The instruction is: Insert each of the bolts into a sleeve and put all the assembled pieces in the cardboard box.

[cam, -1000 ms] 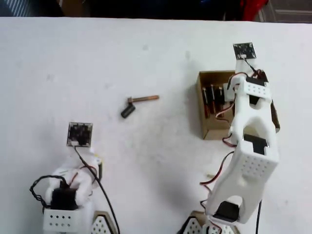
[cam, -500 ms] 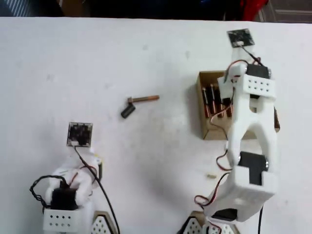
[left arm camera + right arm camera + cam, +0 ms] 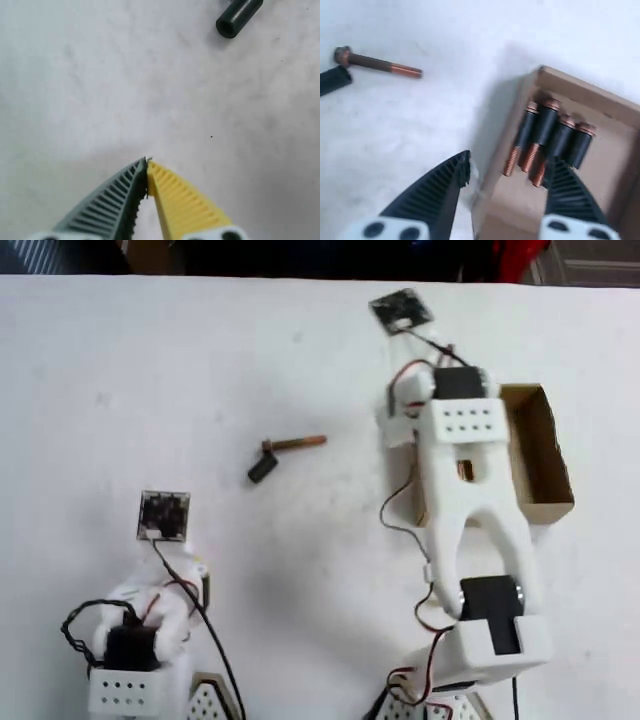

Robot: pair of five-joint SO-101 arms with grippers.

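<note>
Four assembled pieces (image 3: pixel 552 135) lie in the cardboard box (image 3: pixel 590 90), while the last bolt (image 3: pixel 297 443) and sleeve (image 3: pixel 262 468) sit unjoined on the surface, with the right gripper (image 3: pixel 510 162) fingers open over the box edge and the left gripper (image 3: pixel 147 167) fingers closed, empty.

The left arm (image 3: pixel 130 640) sits folded low at the near side, the left gripper (image 3: pixel 147 162) pointing down, jaws pressed together at the tips. The right arm (image 3: pixel 465 490) stretches well forward, the right gripper (image 3: pixel 509 162) aimed down, jaws spread wide.
</note>
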